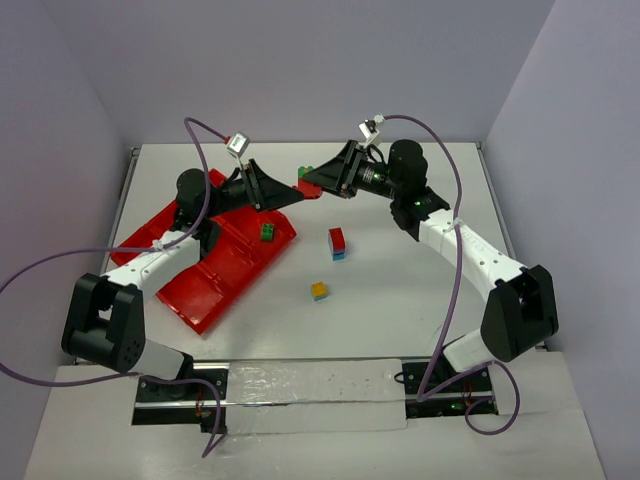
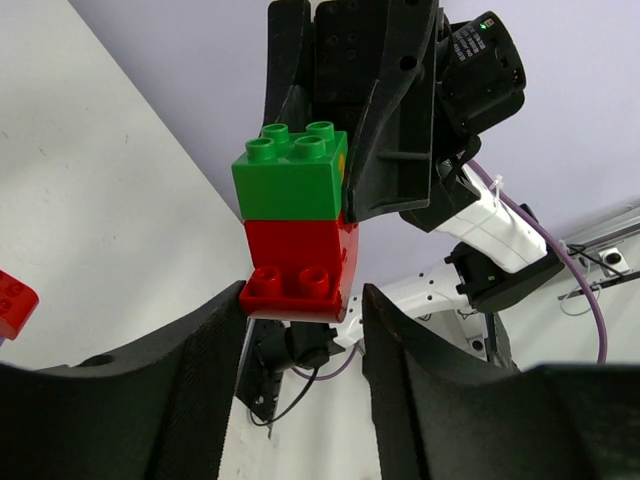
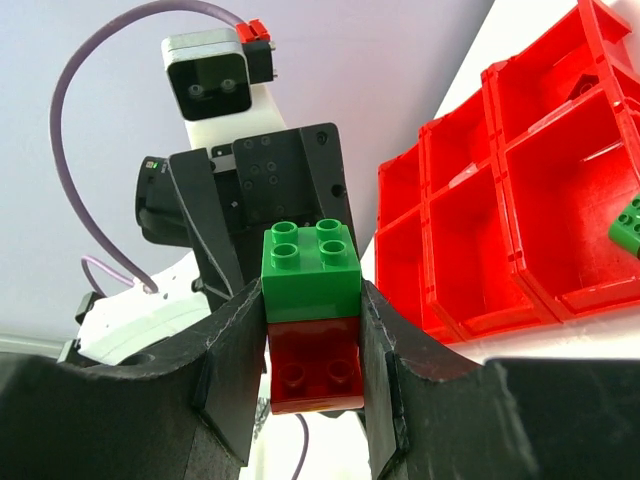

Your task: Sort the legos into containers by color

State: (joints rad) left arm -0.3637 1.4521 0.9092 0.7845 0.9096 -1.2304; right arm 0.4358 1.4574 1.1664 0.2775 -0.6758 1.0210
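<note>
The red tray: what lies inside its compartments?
One green brick lies in a compartment near the tray's right edge. The left arm covers other compartments, so their contents cannot be seen.

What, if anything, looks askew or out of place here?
The red tray lies diagonal to the table edges. Nothing is spilled; the right gripper clamps a green-on-red brick stack in mid-air, with the left gripper flanking its red half.

The white table (image 1: 400, 300) bears the red tray (image 1: 215, 290), a red-blue stack (image 1: 338, 243) and a yellow-blue stack (image 1: 319, 291).
</note>
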